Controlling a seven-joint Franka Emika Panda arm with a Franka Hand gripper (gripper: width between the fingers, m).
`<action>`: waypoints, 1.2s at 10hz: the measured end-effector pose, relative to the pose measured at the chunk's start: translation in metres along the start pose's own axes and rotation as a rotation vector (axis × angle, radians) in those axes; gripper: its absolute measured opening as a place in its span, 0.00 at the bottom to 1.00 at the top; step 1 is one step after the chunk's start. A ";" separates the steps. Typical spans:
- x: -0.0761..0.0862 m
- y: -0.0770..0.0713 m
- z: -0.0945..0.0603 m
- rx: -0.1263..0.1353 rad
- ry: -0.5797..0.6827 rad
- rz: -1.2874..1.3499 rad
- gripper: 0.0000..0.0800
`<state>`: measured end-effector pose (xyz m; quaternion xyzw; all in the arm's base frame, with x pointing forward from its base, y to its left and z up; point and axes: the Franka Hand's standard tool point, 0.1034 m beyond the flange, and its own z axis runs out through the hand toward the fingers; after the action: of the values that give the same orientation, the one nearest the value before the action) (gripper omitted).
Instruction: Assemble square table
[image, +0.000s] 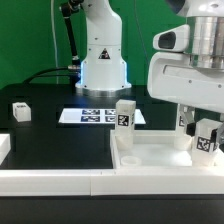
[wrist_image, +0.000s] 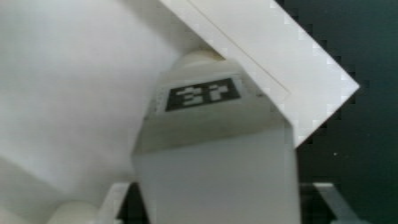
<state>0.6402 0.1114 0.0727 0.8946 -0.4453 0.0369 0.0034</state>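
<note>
Tool (image: 204, 130): we see it clenched on a leg (image: 206, 141), at the right, over the top's right part.
Top (image: 150, 158): lies flat on the desk (image: 60, 150), near right.
Second leg (image: 125, 114): upright at the top's far left corner.
Third leg (image: 20, 110): on the desk, far left, well apart.
</note>
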 end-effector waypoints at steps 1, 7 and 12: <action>0.000 0.002 0.000 -0.006 0.001 0.112 0.38; -0.002 0.014 0.003 0.028 -0.053 0.820 0.38; -0.005 0.017 0.003 0.022 -0.069 1.089 0.38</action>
<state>0.6243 0.1049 0.0686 0.5354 -0.8436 0.0088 -0.0402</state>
